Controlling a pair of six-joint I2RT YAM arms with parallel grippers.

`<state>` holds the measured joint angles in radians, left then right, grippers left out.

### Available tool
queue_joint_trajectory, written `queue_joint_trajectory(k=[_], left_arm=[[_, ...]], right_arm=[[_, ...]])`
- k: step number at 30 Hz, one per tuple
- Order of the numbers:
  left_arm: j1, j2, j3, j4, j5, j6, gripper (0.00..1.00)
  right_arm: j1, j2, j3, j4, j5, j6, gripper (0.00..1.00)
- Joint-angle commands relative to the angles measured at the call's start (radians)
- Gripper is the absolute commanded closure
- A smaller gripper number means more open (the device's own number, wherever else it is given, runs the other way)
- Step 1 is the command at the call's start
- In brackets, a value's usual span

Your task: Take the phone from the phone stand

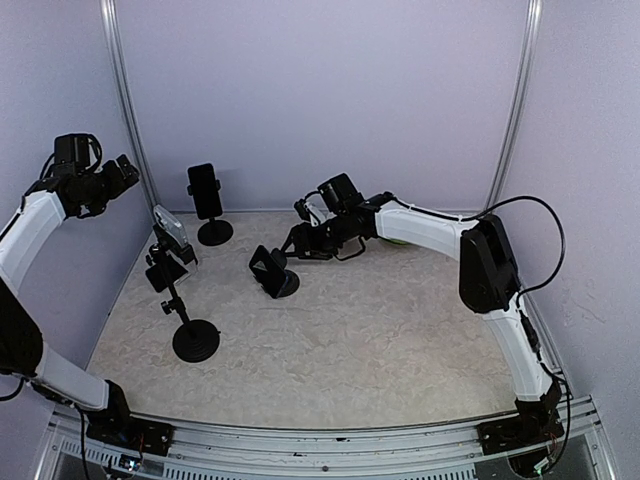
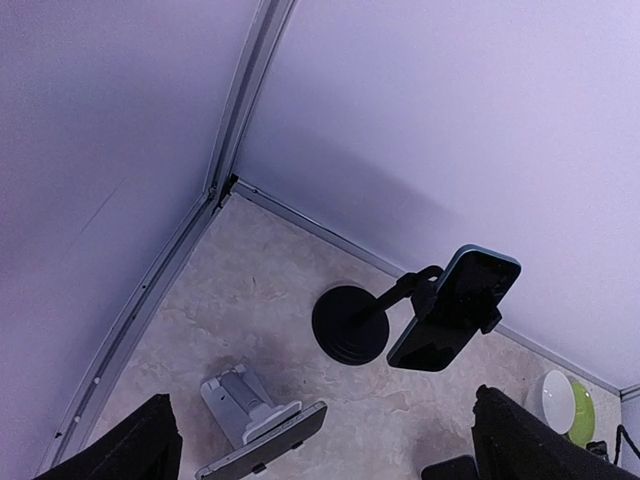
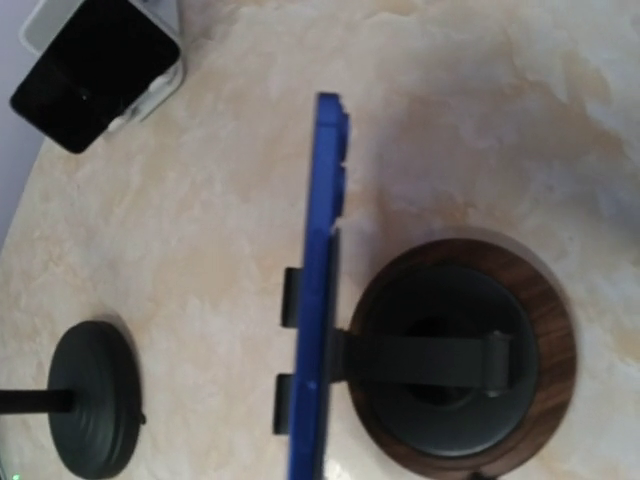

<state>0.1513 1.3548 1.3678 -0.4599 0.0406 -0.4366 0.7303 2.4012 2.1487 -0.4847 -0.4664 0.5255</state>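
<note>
A blue-edged phone (image 3: 318, 290) stands edge-on in a low phone stand with a round, wood-rimmed base (image 3: 545, 330). In the top view this phone (image 1: 266, 268) and its stand (image 1: 284, 284) sit mid-table, with my right gripper (image 1: 298, 241) close behind and above them. None of its fingers show in the right wrist view, so I cannot tell how its jaws stand. My left gripper (image 2: 340, 450) is raised high at the far left, open and empty, with one dark finger (image 2: 145, 445) at each lower corner of the left wrist view.
A black phone (image 1: 205, 190) sits on a black round-based stand (image 1: 214, 233) at the back. Another phone (image 1: 172, 235) is clamped on a tall stand (image 1: 195, 340) at the left. A green-and-white bowl (image 2: 565, 405) lies near the back wall.
</note>
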Motion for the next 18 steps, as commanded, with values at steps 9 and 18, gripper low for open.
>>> queue_joint_trajectory(k=[9,18], left_arm=[[0.001,0.001,-0.005,0.014,-0.018,0.022,0.01],[-0.006,0.003,-0.010,0.012,-0.020,0.034,0.01]], right_arm=[[0.016,0.085,0.114,-0.035,0.014,0.053,0.49],[0.028,0.131,0.174,-0.033,0.013,0.086,0.58]])
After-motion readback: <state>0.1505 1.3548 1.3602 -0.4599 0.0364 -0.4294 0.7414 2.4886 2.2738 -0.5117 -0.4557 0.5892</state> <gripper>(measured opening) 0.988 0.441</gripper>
